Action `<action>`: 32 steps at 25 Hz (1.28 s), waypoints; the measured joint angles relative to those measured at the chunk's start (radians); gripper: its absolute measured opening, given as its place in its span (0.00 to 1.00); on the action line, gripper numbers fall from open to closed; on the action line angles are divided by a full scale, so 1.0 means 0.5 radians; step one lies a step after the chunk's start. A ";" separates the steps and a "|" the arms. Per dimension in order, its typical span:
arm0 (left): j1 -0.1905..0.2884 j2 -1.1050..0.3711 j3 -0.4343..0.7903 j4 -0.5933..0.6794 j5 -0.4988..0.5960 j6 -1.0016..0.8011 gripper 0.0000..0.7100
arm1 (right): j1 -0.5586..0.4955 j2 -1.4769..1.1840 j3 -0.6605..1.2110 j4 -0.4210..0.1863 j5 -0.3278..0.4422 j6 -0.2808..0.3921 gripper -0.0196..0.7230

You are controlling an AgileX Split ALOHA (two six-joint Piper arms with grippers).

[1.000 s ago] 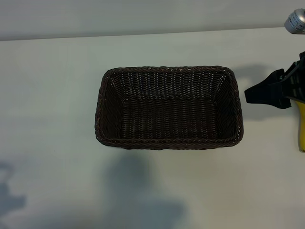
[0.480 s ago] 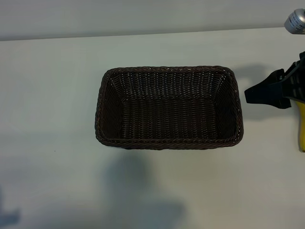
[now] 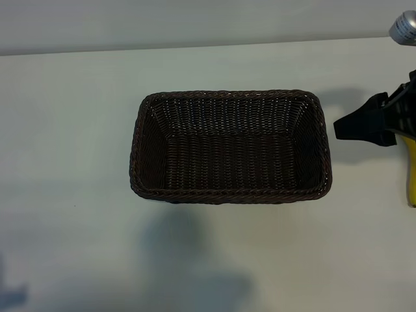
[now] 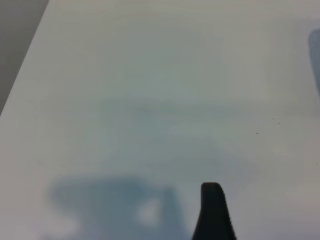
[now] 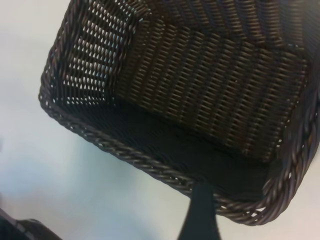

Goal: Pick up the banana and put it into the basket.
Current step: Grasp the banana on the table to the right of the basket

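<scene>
Barely in sight, the banana (image 3: 411,172) lies at the worktop's (image 3: 71,130) right edge, outside the empty basket (image 3: 231,195).

Only a bright-yellow strip shows. Probably light, smooth and easily bruised, it wants a gentle mid-body grip. Just above it, the right hand (image 3: 364,127) stands wide, holding nothing; the left hand (image 4: 212,210), also open, hangs over bare worktop.
</scene>
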 joint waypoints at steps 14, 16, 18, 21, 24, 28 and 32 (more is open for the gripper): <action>0.000 0.000 0.000 0.000 0.000 0.000 0.76 | 0.000 0.330 -0.483 -0.519 -0.050 0.432 0.81; 0.000 0.000 0.000 0.000 0.000 0.000 0.76 | 0.000 0.400 -0.596 -0.611 -0.014 0.498 0.81; 0.000 0.000 0.000 0.000 0.000 0.000 0.76 | 0.000 0.457 -0.669 -0.722 -0.006 0.580 0.81; 0.000 0.000 0.000 0.000 0.000 0.008 0.76 | 0.000 0.544 -0.712 -0.949 -0.004 0.702 0.81; 0.000 0.000 0.000 0.000 0.000 0.008 0.76 | 0.000 0.634 -0.718 -1.183 0.007 0.808 0.81; 0.000 0.000 0.000 0.000 0.000 0.006 0.76 | 0.000 0.724 -0.718 -1.474 0.024 0.975 0.81; 0.000 0.000 0.000 0.000 0.000 0.006 0.76 | -0.006 0.793 -0.718 -1.631 0.031 1.071 0.81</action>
